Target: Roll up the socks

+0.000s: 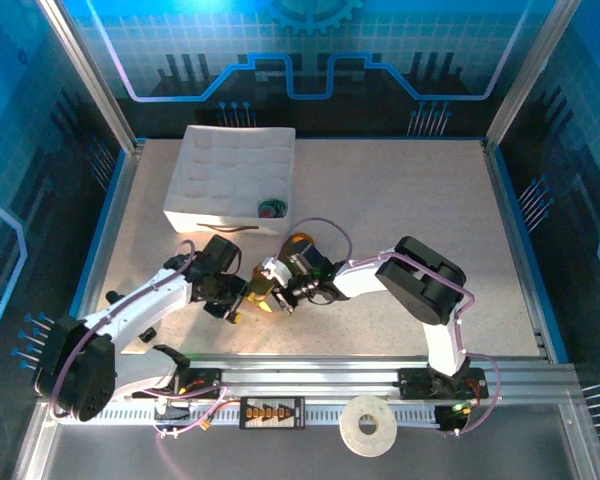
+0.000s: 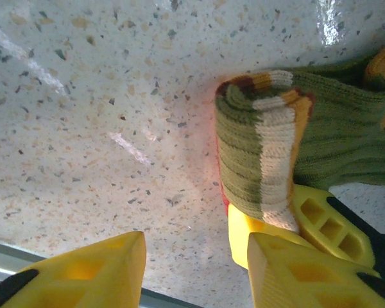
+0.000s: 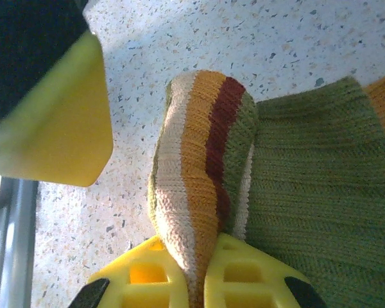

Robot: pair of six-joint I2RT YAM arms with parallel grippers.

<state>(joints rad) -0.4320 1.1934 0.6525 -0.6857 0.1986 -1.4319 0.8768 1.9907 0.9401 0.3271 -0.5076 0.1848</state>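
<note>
The olive-green sock [image 3: 308,179] lies on the speckled table, its striped cuff end [image 2: 263,154] folded over into a thick roll. My right gripper [image 3: 205,247] is shut on that striped fold, with white, orange and dark red bands bulging up between its yellow fingers [image 2: 327,221]. My left gripper [image 2: 196,253] stands open just beside the roll, with bare table between its fingers [image 2: 96,273]. In the top view the two grippers, left [image 1: 238,300] and right [image 1: 272,297], meet tip to tip near the table's front. A small dark bundle with green on it [image 1: 272,208] lies in the tray.
The white gridded tray [image 1: 215,175] stands at the back left, just behind both arms. A metal rail [image 1: 310,375] runs along the near edge, with a white tape roll [image 1: 369,427] on it. Blue walls close the sides and the back.
</note>
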